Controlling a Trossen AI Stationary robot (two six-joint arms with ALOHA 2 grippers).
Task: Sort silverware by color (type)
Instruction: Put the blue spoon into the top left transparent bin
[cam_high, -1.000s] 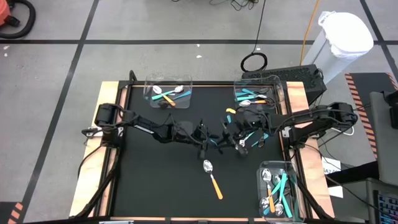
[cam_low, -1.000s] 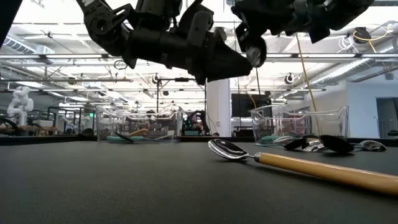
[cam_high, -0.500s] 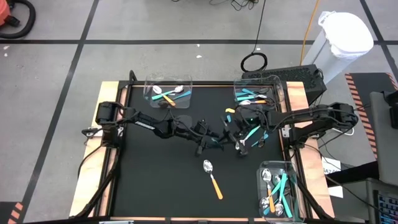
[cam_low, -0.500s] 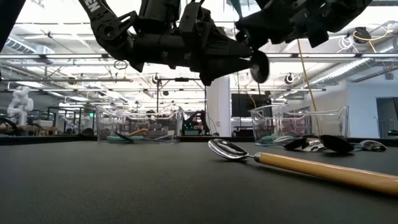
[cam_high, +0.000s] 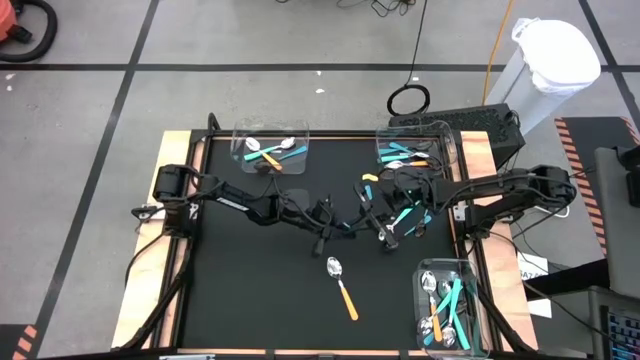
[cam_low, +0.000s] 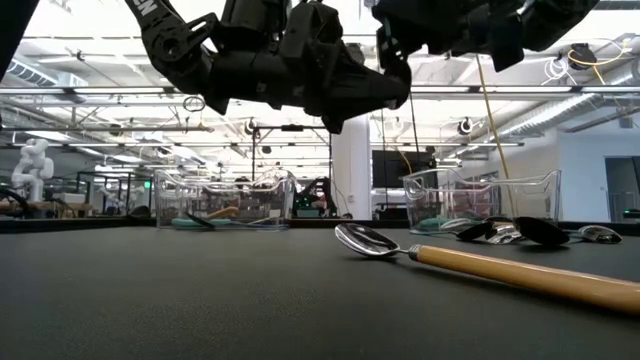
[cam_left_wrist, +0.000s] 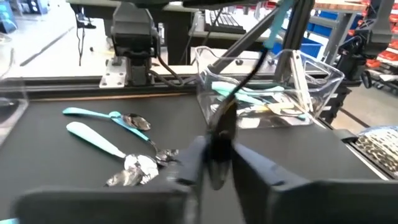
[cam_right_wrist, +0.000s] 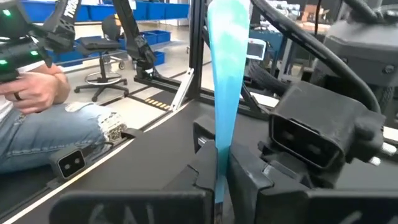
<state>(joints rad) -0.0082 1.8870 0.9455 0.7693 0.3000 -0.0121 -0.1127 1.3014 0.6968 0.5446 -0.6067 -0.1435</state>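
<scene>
Silverware spread over a few spots: mixed teal and orange pieces in the near right bin, more in the far left bin and the far right bin, plus one orange-handled spoon lying alone on the black mat, bowl toward the far side, well apart from the rest. Mid-table, up off the mat, both arms nose to nose. Right gripper clamped tight on the handle of a teal spoon, held in the air. Left gripper pinched in on the shiny bowl end of that same spoon, fingers pressed against either side of it, so gripped at both ends. At least three more loose teal spoons lying on the mat just past the grippers, near the far right bin. As for writing: only a scrap of white lettering on the left arm in the low view, "EN" or so, rest cut off; similar white letters on a dark arm beyond the table in the right wrist view, not properly readable. Also a seated person in jeans off past the table edge, hand near the lap
</scene>
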